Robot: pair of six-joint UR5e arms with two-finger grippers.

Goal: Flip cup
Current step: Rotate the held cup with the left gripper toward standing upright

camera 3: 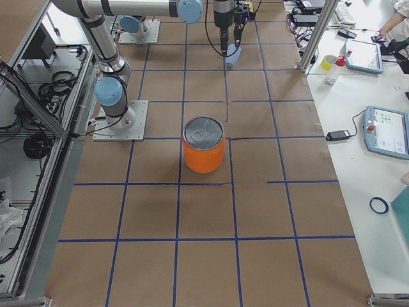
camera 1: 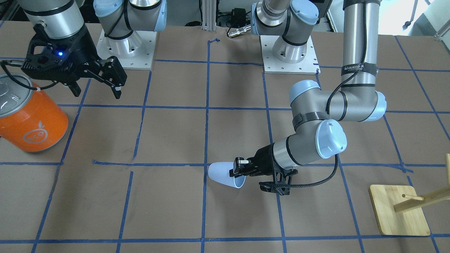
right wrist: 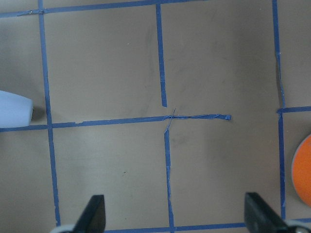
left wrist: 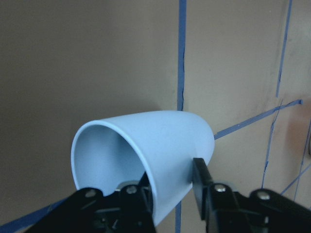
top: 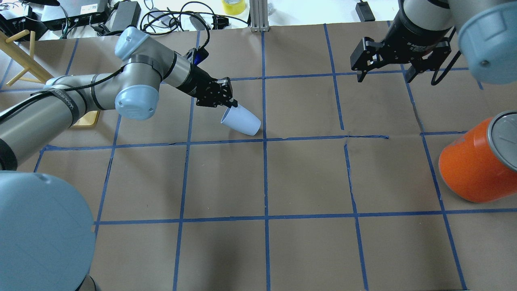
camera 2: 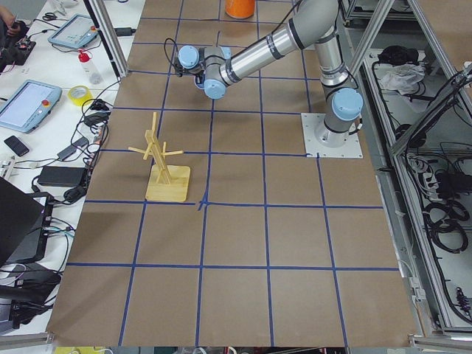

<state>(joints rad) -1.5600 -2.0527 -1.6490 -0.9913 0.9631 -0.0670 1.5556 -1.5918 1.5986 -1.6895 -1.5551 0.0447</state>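
The pale lavender-blue cup (camera 1: pixel 221 174) is tipped on its side near the table's middle, its open mouth toward my left gripper (camera 1: pixel 239 169). That gripper is shut on the cup's rim, one finger inside the mouth and one on the outer wall, as the left wrist view shows (left wrist: pixel 171 187). The cup (left wrist: pixel 160 145) points its closed end away, low over the table; whether it touches I cannot tell. It also shows overhead (top: pixel 242 120) with the left gripper (top: pixel 230 103). My right gripper (top: pixel 385 74) is open and empty, high and far from the cup (right wrist: pixel 12 109).
A big orange can (camera 1: pixel 33 117) with a silver lid stands on the robot's right side, near the right gripper (camera 1: pixel 96 90). A wooden peg stand (camera 1: pixel 399 209) on a square base sits at the left end. Blue tape lines grid the brown table (top: pixel 307 178).
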